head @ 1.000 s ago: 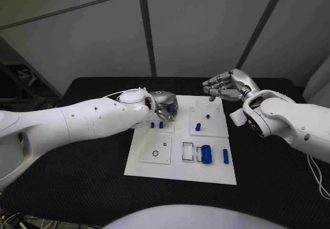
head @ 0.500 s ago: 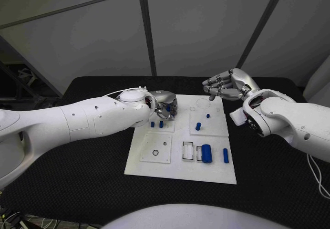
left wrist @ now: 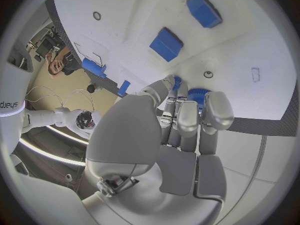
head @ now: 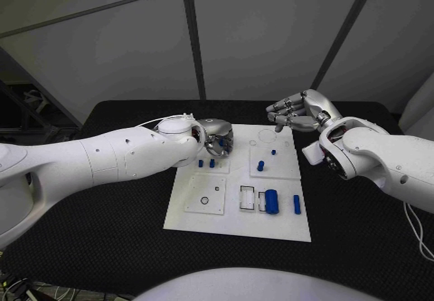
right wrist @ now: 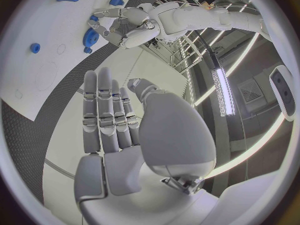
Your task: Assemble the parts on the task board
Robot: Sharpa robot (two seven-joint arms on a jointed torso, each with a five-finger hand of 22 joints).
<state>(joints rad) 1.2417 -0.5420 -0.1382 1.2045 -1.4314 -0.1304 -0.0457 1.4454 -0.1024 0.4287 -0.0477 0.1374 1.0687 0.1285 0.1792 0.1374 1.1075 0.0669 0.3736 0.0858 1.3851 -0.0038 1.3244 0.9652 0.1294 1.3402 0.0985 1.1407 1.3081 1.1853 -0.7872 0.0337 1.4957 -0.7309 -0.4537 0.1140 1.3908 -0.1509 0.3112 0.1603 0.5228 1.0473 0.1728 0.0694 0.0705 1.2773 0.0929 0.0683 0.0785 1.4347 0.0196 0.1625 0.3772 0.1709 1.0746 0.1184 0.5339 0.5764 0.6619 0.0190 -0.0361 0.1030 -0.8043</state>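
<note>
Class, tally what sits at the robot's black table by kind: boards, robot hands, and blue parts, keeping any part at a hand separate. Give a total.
White flat task board: 1
Silver many-fingered hands: 2, left hand, right hand
Small blue parts lying free: 6
Blue toothed gear at the left hand's fingers: 1
Total: 10

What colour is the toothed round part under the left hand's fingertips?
Blue. The gear shows best in the left wrist view, at the left hand fingertips.
</note>
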